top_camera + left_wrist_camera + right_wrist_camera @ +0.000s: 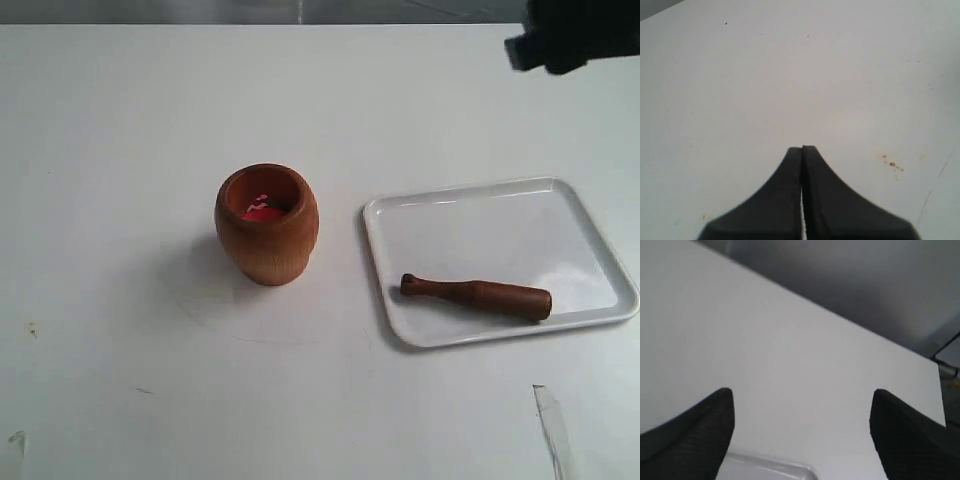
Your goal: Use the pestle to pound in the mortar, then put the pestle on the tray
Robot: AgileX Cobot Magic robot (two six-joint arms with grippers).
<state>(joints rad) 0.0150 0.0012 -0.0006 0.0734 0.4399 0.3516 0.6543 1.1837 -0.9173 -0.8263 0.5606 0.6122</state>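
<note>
Exterior view: the pestle (476, 296) is being carried by the tray (500, 235), lying flat near the tray's front edge with its knob toward the mortar (266, 225), so the placing appears done. The mortar is being shown upright on the desk (120, 150), left of the tray and apart from it, with red matter inside. The right tool (802, 400) is being held wide apart and empty beyond the tray's far side. The left tool (802, 150) is being held pressed together over bare desk. Nothing is being seen blocking the tray; a pale strip (550, 430) is lying on the desk in front of it.
</note>
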